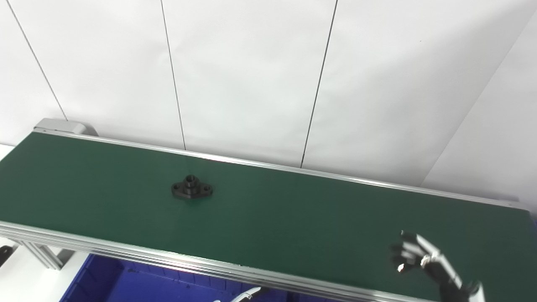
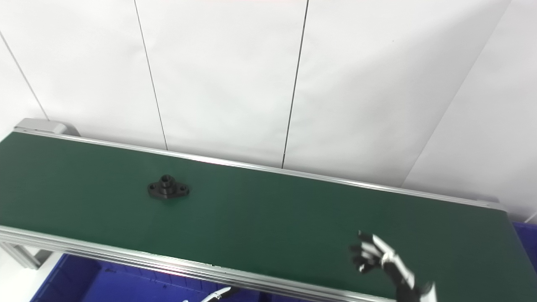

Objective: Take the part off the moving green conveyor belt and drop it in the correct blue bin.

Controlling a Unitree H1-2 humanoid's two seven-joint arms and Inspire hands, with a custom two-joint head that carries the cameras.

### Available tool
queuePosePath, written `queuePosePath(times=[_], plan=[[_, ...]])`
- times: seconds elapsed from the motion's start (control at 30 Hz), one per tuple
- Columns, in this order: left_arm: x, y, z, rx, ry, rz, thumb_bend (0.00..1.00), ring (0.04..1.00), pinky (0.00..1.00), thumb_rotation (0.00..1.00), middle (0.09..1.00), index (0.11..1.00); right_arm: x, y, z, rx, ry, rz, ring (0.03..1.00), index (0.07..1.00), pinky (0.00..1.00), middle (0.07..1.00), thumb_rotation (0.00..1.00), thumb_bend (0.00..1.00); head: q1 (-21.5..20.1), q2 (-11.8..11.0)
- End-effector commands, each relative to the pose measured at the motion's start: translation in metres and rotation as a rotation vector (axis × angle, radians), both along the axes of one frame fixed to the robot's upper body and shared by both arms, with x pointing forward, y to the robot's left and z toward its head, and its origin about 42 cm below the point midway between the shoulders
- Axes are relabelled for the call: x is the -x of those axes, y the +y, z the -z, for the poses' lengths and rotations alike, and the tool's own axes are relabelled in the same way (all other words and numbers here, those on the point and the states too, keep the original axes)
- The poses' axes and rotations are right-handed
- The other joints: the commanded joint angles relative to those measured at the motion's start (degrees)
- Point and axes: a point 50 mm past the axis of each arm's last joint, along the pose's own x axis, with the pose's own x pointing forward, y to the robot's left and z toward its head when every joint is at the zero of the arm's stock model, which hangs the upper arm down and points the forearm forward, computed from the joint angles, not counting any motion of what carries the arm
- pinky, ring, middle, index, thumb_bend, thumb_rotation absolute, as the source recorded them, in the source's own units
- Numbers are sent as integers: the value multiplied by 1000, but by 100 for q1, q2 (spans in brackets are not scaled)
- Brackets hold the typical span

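Observation:
A small black flanged part (image 1: 191, 187) with a raised round hub lies on the green conveyor belt (image 1: 293, 218), left of its middle; it also shows in the right eye view (image 2: 168, 188). My right hand (image 1: 421, 258) hovers over the belt's near right side, fingers apart and empty, far to the right of the part. It also shows in the right eye view (image 2: 377, 256). My left hand is almost wholly hidden; only a light fingertip (image 1: 247, 293) peeks up at the bottom edge below the belt.
A blue bin (image 1: 126, 281) sits below the belt's near rail at the bottom left. A sliver of another blue bin (image 2: 529, 239) shows at the belt's right end. White wall panels stand behind the belt. Aluminium rails (image 1: 168, 258) edge the belt.

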Motion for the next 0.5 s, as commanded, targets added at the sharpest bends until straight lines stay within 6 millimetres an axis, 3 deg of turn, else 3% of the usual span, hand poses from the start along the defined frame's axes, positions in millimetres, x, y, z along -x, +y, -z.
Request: queuePosePath(times=[0.0, 0.1, 0.3, 0.47], plan=[[-11, -4, -7, 45, -40, -4, 863, 871, 766, 519, 894, 861, -12, 6, -26, -5, -77, -31, 566, 748, 508, 638, 326, 924, -25, 13], [-13, -4, -8, 50, -32, 2, 868, 877, 773, 520, 897, 863, -32, 10, -43, 64, -46, -8, 570, 745, 539, 638, 345, 905, -69, 32], [-15, -4, -8, 50, -33, 9, 872, 877, 783, 518, 899, 867, -83, 22, -50, 188, 54, -10, 593, 751, 517, 668, 389, 856, -166, 60], [-15, -4, -9, 52, -30, 14, 859, 885, 798, 507, 904, 872, -122, 32, -53, 302, 134, -14, 632, 792, 560, 690, 328, 836, -319, 125]])
